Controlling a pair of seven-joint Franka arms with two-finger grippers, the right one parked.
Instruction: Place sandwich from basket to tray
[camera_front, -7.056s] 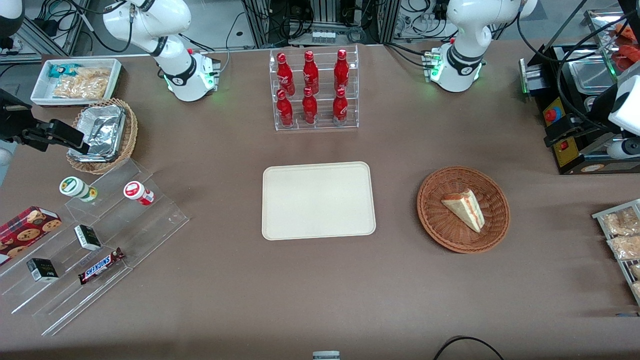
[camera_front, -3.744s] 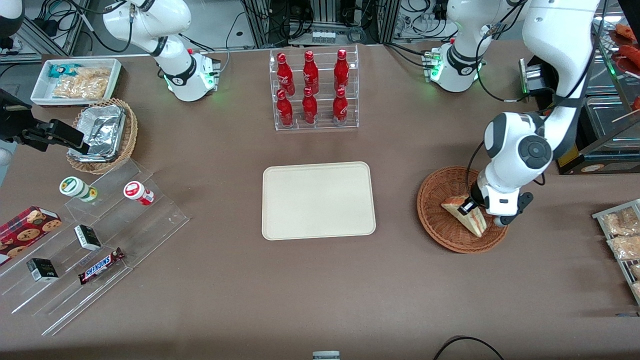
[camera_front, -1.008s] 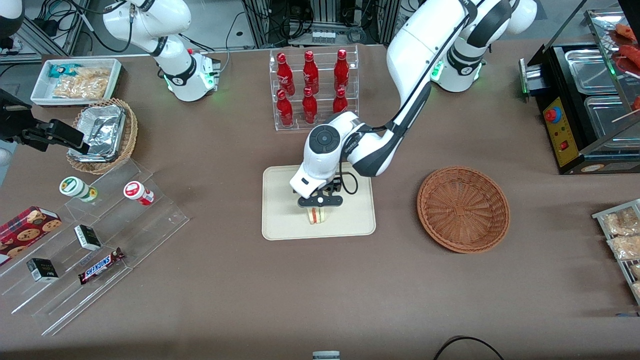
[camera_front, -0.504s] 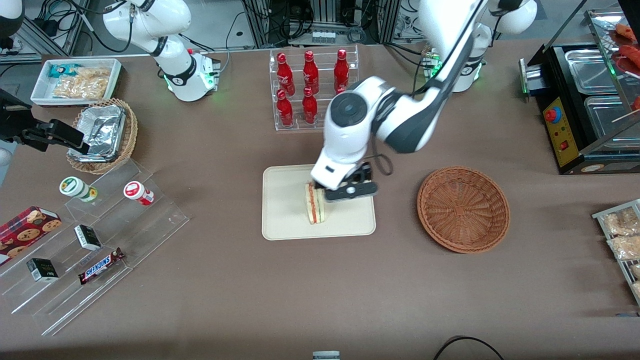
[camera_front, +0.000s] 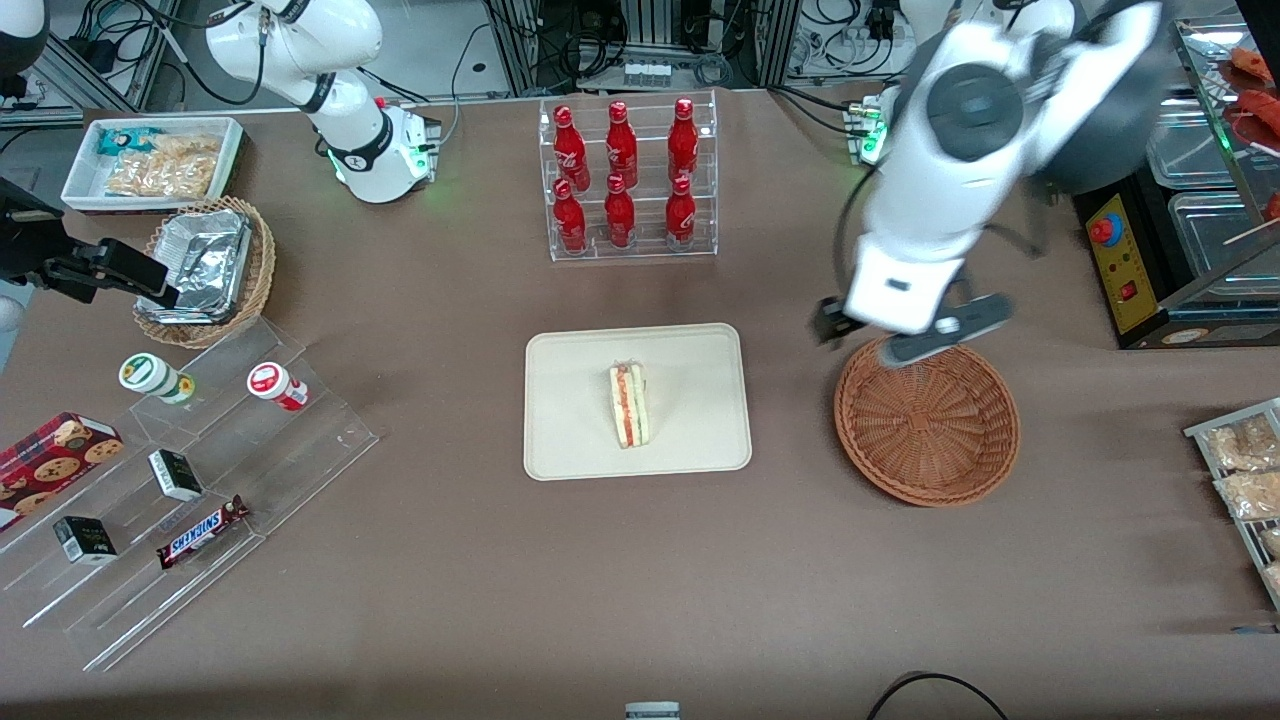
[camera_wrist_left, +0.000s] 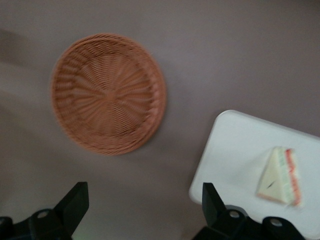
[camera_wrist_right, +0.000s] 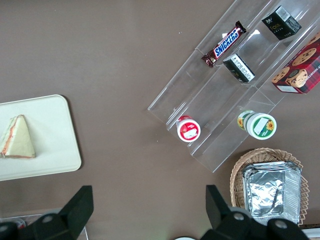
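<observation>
Front view: the sandwich (camera_front: 629, 405) stands on its edge on the tray (camera_front: 570, 440), near its middle. The basket (camera_front: 927, 417) holds nothing, and the gripper (camera_front: 912, 337) hangs above its rim, the part farther from the camera. The picture is blurred there, so it probably holds nothing.

Left wrist view: the fingers (camera_wrist_left: 74, 206) are spread wide and empty, high above the table; basket (camera_wrist_left: 108, 93) and tray (camera_wrist_left: 235, 150) are apart, and the sandwich (camera_wrist_left: 281, 176) is on the tray.

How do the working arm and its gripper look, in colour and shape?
The arm is glossy white with rounded segments, dark grey joint caps and a black cable. The gripper has a white body and two black wedge-shaped fingers.
</observation>
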